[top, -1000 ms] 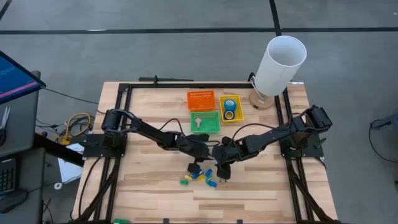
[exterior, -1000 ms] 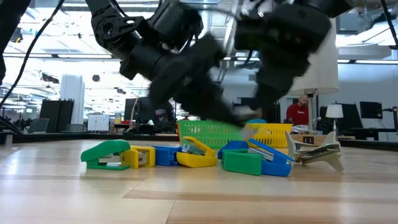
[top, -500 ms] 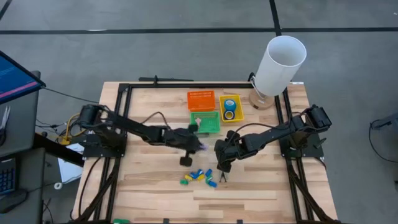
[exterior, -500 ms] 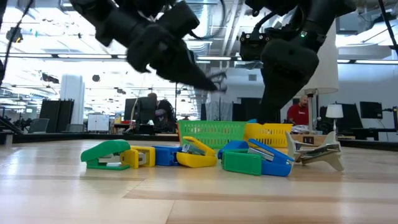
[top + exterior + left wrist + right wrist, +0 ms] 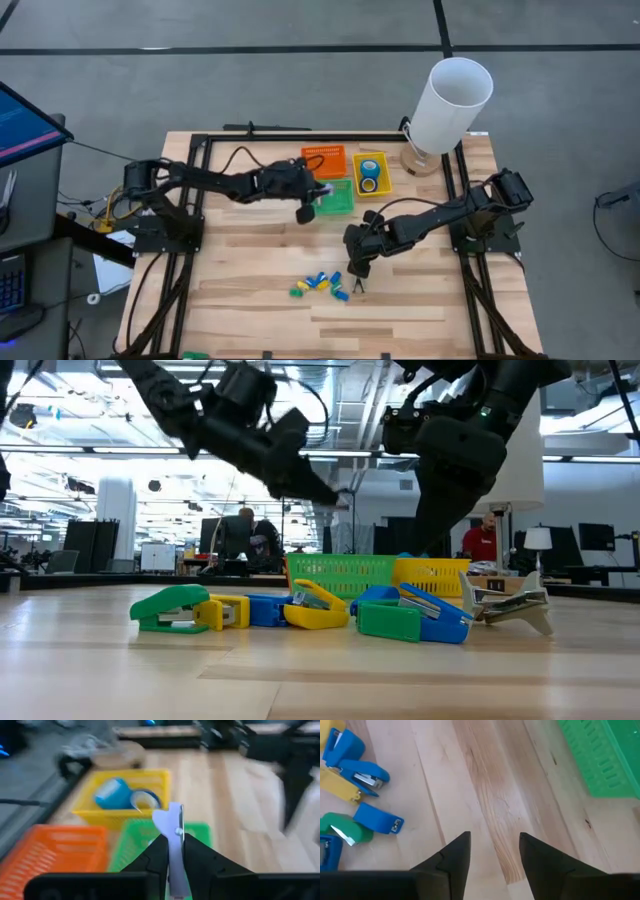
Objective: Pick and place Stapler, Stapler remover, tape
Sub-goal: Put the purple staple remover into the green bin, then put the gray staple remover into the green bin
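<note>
Over green basket (image 5: 331,197), far edge: left gripper (image 5: 175,851) clamped on pale purple staple remover (image 5: 174,832).
Tape (image 5: 369,176): both blue rolls in yellow basket (image 5: 381,159).
Staplers (image 5: 320,284): clustered mid-table, near edge.
Right gripper (image 5: 492,851): fingers parted, empty, beside staplers.

A pale butcher-block wooden table (image 5: 240,270) with a black metal frame carried everything. Toward twelve o'clock of the tabletop stood three small plastic mesh baskets: an orange basket (image 5: 323,160), a green basket (image 5: 338,200) just beside it toward six o'clock, and a yellow basket (image 5: 370,174) toward three o'clock of the orange one. At about one o'clock a round wooden base (image 5: 420,161) bearing a tall white cylinder (image 5: 450,104) rested on the boards. Toward six o'clock lay a loose cluster of small blue, yellow and green plastic staplers (image 5: 320,285), with a metal-jawed staple remover (image 5: 505,605) just beside them.
</note>
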Motion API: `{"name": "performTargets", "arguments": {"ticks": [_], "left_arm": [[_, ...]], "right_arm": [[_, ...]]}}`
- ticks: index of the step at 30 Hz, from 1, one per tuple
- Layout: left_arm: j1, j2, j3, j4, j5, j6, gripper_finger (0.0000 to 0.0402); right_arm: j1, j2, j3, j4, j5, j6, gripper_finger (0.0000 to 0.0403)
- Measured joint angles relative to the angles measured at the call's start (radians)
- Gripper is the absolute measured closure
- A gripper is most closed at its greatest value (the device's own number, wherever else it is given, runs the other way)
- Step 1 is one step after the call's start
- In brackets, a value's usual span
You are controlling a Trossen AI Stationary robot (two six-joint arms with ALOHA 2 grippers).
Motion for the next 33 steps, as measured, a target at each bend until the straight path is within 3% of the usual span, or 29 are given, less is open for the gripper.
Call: {"name": "performTargets", "arguments": {"ticks": [2, 9, 15, 19, 25, 33], "left_arm": [[0.003, 0.025, 0.001, 0.018, 0.039, 0.001, 0.0346], [-0.021, 0.092, 0.002, 0.057, 0.036, 0.017, 0.0302], [-0.02, 0.082, 0.002, 0.052, 0.005, -0.02, 0.0267], [-0.053, 0.08, 0.002, 0.049, 0.046, -0.064, 0.0258], [-0.207, 0.08, -0.024, 0.052, 0.121, -0.145, 0.0258], [-0.481, 0.08, -0.058, 0.058, 0.077, -0.133, 0.0261]], "right_arm": [[0.004, 0.0, 0.0, 0.001, 0.0, 0.0, 0.0244], [0.006, 0.0, 0.0, 0.004, 0.0, 0.0, 0.0241], [0.01, 0.0, 0.0, 0.003, -0.002, 0.0, 0.0243], [0.018, 0.0, 0.0, -0.007, 0.0, 0.0, 0.0243], [0.038, 0.0, 0.0, -0.005, 0.001, -0.004, 0.0241], [0.05, 0.0, 0.0, 0.054, 0.001, -0.037, 0.0247]]}}
